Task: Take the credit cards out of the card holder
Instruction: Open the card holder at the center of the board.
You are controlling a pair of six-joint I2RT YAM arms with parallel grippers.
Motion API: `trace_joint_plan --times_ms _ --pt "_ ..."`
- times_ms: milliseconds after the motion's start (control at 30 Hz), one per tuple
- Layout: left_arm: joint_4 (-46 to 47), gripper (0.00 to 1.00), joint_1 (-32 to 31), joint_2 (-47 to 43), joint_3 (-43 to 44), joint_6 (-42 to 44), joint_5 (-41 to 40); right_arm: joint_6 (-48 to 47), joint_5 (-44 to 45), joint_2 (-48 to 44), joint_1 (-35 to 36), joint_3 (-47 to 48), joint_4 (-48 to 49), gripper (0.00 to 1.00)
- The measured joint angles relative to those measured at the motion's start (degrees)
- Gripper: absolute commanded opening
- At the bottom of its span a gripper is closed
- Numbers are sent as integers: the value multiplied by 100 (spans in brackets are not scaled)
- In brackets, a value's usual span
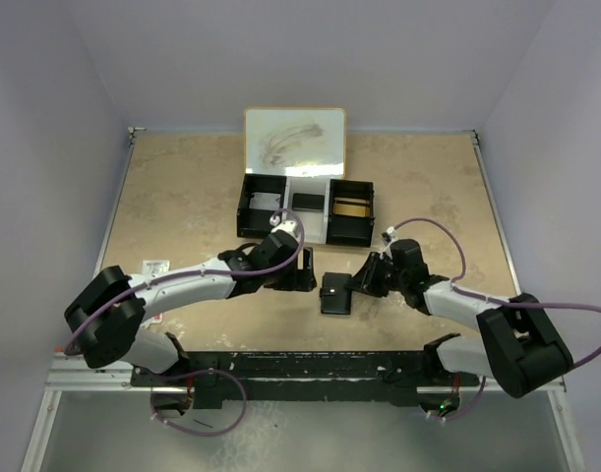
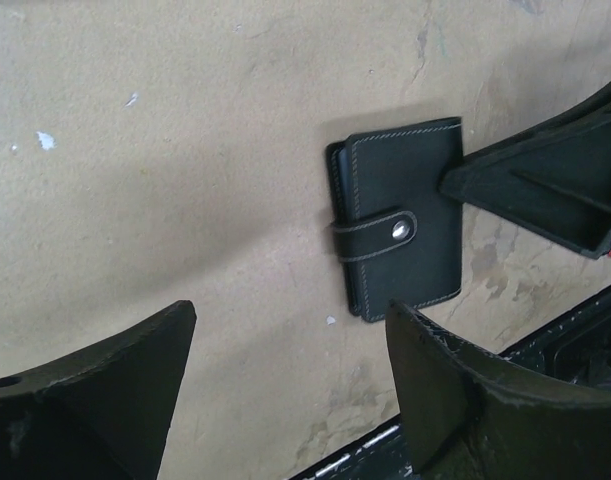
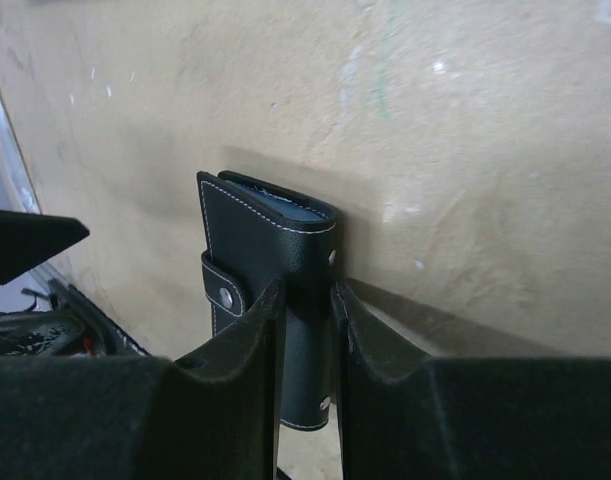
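The black card holder [image 1: 336, 293] lies on the tan table between the two arms, folded, its snap tab fastened [image 2: 400, 225]. The credit cards are hidden inside; only a grey-blue edge shows at its top end [image 3: 265, 235]. My right gripper [image 1: 364, 280] reaches in from the right. Its jaws [image 3: 307, 290] press on both sides of the holder's spine edge. One of its fingers [image 2: 545, 185] shows in the left wrist view, touching the holder's right side. My left gripper [image 1: 302, 278] hovers just left of the holder, open, with bare table between its fingers [image 2: 290, 310].
A black-and-white three-compartment tray [image 1: 247, 206] stands behind the grippers, with a white board [image 1: 293, 141] upright at its back. A small label [image 1: 154, 265] lies at the left. A black rail [image 1: 310, 379] runs along the near edge.
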Motion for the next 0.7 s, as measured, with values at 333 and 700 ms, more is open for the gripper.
trace_joint_plan --times_ms 333,700 --pt "-33 61 -632 872 782 44 -468 302 -155 450 437 -35 667 24" --pt "-1023 39 -1447 2236 2026 369 -1572 577 -136 415 442 -234 905 24"
